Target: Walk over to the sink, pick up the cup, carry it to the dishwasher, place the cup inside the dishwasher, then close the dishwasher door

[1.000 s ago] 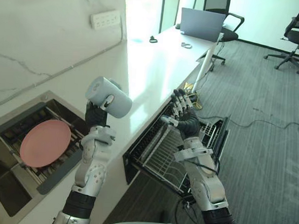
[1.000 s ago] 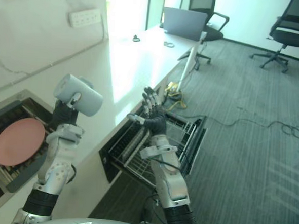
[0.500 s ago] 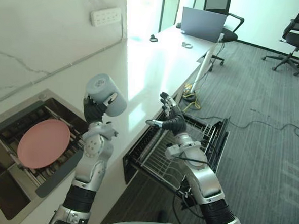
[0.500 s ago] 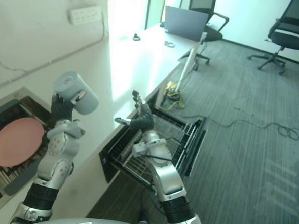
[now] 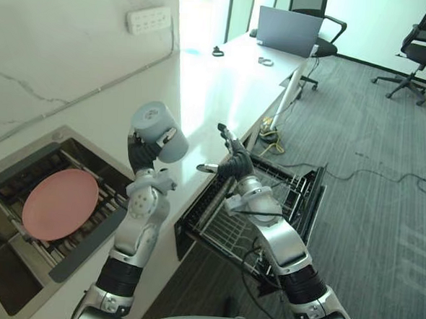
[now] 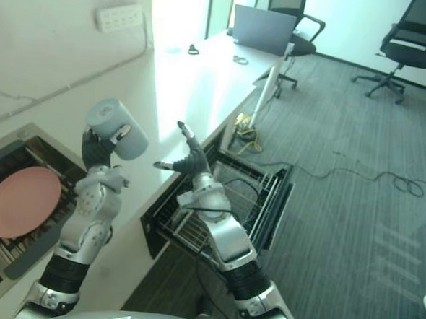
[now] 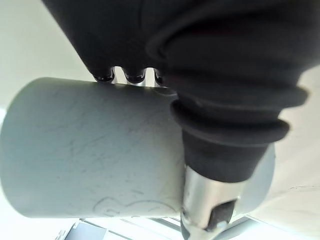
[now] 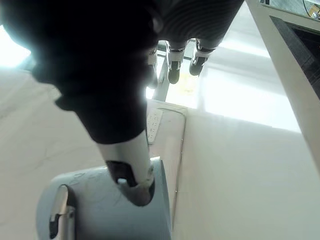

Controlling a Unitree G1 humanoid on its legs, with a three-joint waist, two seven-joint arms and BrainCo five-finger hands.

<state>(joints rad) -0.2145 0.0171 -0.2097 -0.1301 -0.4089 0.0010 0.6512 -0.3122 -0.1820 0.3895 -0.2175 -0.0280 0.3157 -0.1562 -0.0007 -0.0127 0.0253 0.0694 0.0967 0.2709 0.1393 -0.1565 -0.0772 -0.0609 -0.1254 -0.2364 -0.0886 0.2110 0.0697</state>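
My left hand [image 5: 144, 157] is shut on a pale grey-blue cup [image 5: 159, 130], held up on its side above the white counter's front edge. Up close in the left wrist view, the cup [image 7: 90, 150] lies across the palm with the fingers curled behind it and the thumb over its front. My right hand [image 5: 231, 163] is open with spread fingers, a short way right of the cup, apart from it. The right wrist view looks past its thumb at the cup [image 8: 105, 210]. Below the right arm, the dishwasher stands open with its wire rack [image 5: 213, 219] pulled out.
A sink [image 5: 24, 170] at the left holds a pink plate [image 5: 58, 203]. The long white counter [image 5: 217, 87] runs away to a laptop [image 5: 287, 32]. Office chairs [image 5: 424, 49] and loose cables [image 5: 385, 176] are on the grey carpet to the right.
My right hand has swung left from over the rack, close beside the cup. The left hand has shifted the cup slightly right and turned its base more upward.
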